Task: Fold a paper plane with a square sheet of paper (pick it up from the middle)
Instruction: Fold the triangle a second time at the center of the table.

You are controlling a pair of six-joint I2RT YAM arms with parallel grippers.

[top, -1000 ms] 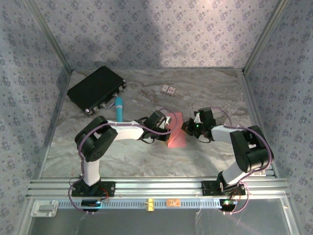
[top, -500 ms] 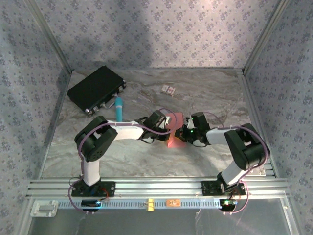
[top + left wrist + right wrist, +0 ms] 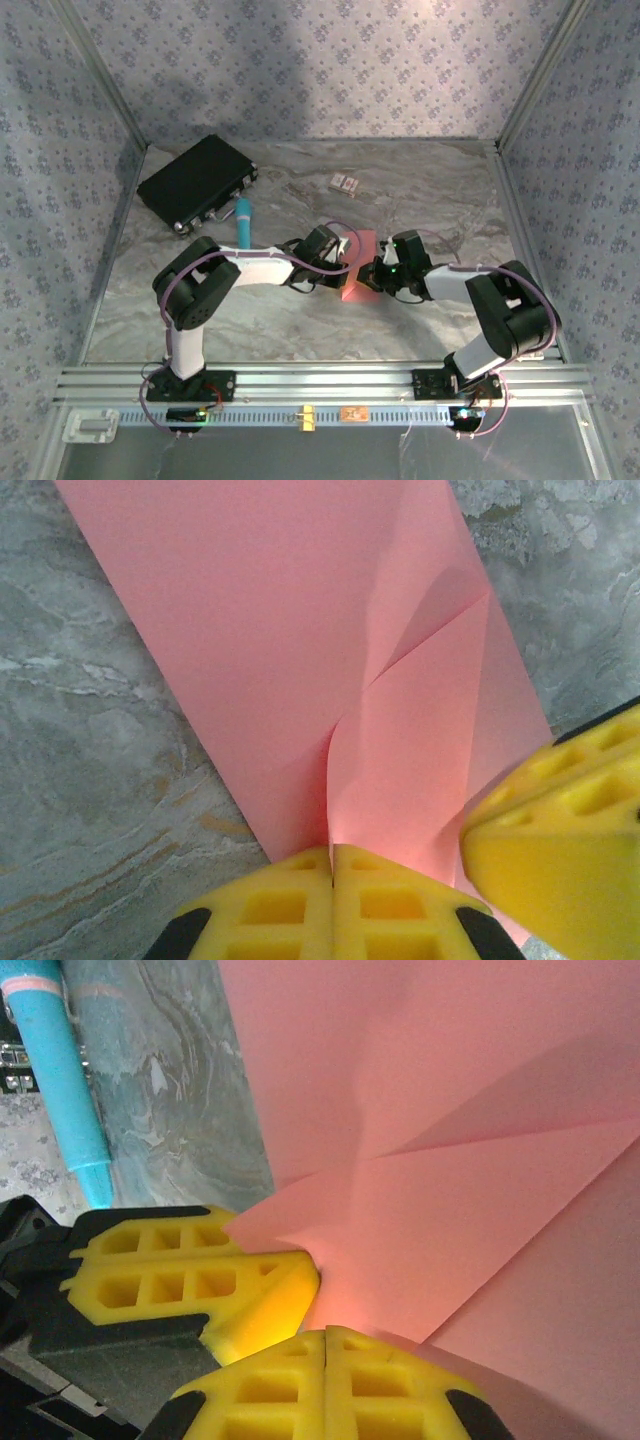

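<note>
Walls [image 3: 320,70]: blue-grey floral print, 3 sides, beyond & either side of left claw [image 3: 332,865]; metal corner posts [image 3: 532,80]. Counter [image 3: 440,180] under claw: grey marble-look, brown streaks. Soft shadow on far wall.

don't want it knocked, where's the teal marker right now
In the top view the teal marker lies left of centre on the table, its far end by the black case's near corner, left of the square sheet of paper.
</note>
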